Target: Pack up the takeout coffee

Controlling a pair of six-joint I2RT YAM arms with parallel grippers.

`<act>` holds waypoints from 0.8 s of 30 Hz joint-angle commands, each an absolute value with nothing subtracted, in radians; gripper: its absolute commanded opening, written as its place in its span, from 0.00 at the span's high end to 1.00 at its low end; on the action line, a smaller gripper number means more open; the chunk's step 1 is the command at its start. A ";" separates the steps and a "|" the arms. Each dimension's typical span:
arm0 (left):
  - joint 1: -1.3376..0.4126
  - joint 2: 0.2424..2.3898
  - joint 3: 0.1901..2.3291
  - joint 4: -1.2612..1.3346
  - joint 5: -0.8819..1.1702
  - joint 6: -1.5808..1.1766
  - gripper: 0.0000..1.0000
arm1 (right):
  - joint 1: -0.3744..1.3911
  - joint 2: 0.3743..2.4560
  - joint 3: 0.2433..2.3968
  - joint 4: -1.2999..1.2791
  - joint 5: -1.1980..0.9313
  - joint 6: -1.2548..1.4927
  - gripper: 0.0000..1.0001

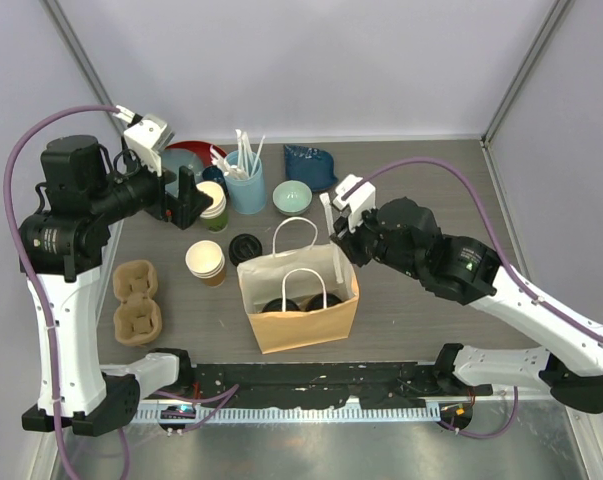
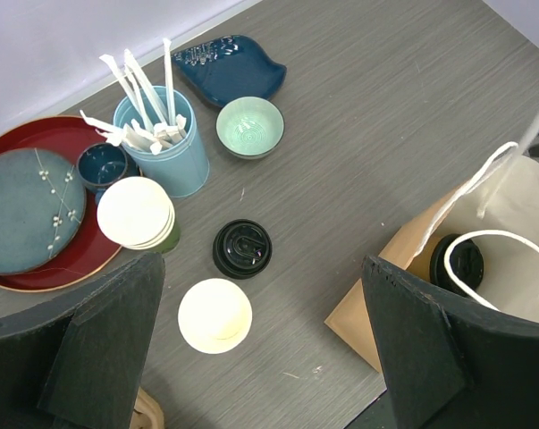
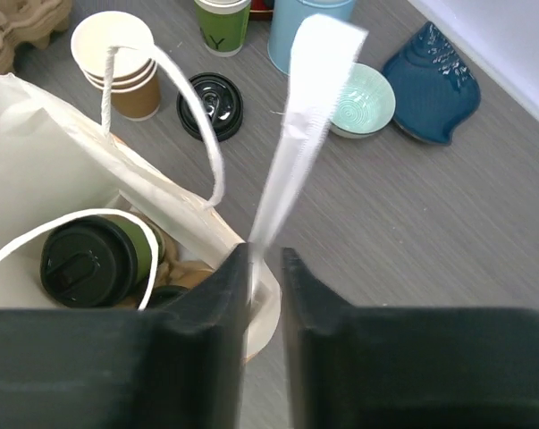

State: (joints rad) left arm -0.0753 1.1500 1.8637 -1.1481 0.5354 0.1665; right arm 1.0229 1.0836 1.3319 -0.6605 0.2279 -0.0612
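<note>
We find the takeout coffee already down inside the brown kraft paper bag (image 1: 301, 330). The bag stands upright toward the front of the grey wood-grain counter (image 2: 358, 134), its white lining open to the top and its looped white cord handles (image 3: 211, 134) sticking up. The green-walled paper cup with a round black plastic lid (image 3: 90, 259) sits upright in a brown moulded-pulp carrier inside the bag. A second black-lidded cup (image 1: 318, 300) stands just beside it, its wall mostly hidden from us. The right hand (image 3: 265, 255) hangs over the bag's far right corner, its flat black fingers pressed almost together. They pinch the middle of a flat white paper-wrapped stick (image 3: 296, 134) that juts out beyond the fingertips. We judge it is held there so that it can drop in alongside the cups, and so thin and limp a wrapper could snag on the rim or a handle. The left hand (image 2: 262, 286) hovers spread wide and grips nothing, above the loose stack of glossy black lids (image 2: 242, 248) and the lidless cream-rimmed cup stacks (image 2: 215, 315), apparently parked clear of the bag. Matching wrapped sticks bristle from a smooth light blue cylindrical holder (image 2: 162, 147) farther back.
</note>
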 commanded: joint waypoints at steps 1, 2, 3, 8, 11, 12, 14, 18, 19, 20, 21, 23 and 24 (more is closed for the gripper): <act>-0.077 1.146 1.862 -1.098 0.545 0.183 0.04 | 0.985 1.062 1.319 -0.574 0.190 -0.028 0.62; -0.077 1.149 1.861 -1.098 0.545 0.183 0.04 | 0.976 1.057 1.322 -0.575 0.192 -0.025 0.55; -0.077 1.149 1.861 -1.095 0.543 0.186 0.04 | 0.976 1.055 1.330 -0.574 0.192 -0.025 0.51; -0.077 1.154 1.841 -1.085 0.528 0.187 0.04 | 0.971 1.035 1.370 -0.572 0.195 -0.026 0.37; -0.077 1.160 1.819 -1.062 0.519 0.184 0.04 | 0.969 1.031 1.397 -0.572 0.198 -0.038 0.35; -0.077 1.163 1.795 -1.042 0.512 0.181 0.04 | 0.969 1.028 1.408 -0.572 0.199 -0.041 0.34; -0.077 1.173 1.772 -1.019 0.486 0.176 0.05 | 0.971 1.029 1.416 -0.569 0.212 -0.049 0.33; -0.077 1.254 1.726 -0.960 0.443 0.172 0.12 | 0.971 1.038 1.433 -0.560 0.230 -0.060 0.32; -0.077 1.276 1.721 -0.951 0.436 0.166 0.14 | 0.969 1.040 1.433 -0.552 0.233 -0.063 0.32; -0.077 1.301 1.724 -0.933 0.416 0.144 0.22 | 0.971 1.043 1.431 -0.548 0.233 -0.072 0.32; -0.078 1.355 1.729 -0.925 0.413 0.137 0.26 | 0.971 1.045 1.431 -0.543 0.235 -0.077 0.32; -0.086 1.411 1.761 -0.910 0.402 0.117 0.38 | 0.969 1.051 1.431 -0.531 0.235 -0.087 0.32; -0.092 1.436 1.773 -0.908 0.382 0.114 0.41 | 0.969 1.057 1.430 -0.531 0.233 -0.097 0.32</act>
